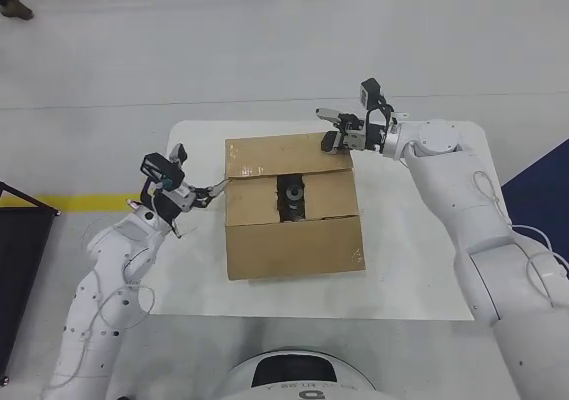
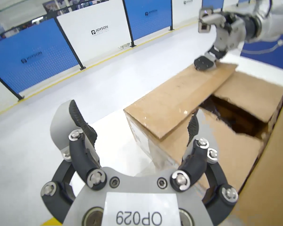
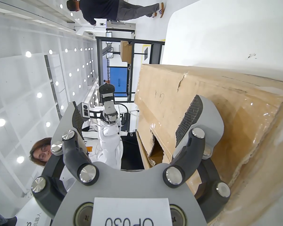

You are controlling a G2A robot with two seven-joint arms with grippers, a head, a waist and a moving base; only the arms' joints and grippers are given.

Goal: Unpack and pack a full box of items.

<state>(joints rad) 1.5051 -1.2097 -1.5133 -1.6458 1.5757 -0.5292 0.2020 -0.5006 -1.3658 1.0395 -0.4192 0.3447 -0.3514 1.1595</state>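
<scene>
Shows the left claw (image 1: 207, 192) spread open, cardboard box (image 1: 294, 250) just ahead of its fingertips. Shows the right claw (image 1: 336, 140) open too, one pad against the box's flap (image 1: 279, 155), the gap in the box top just beyond.

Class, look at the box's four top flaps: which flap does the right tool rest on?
The long flap farthest from the robot; the right tool sits at its end, whereas the other three flaps lie nearer the robot.
</scene>
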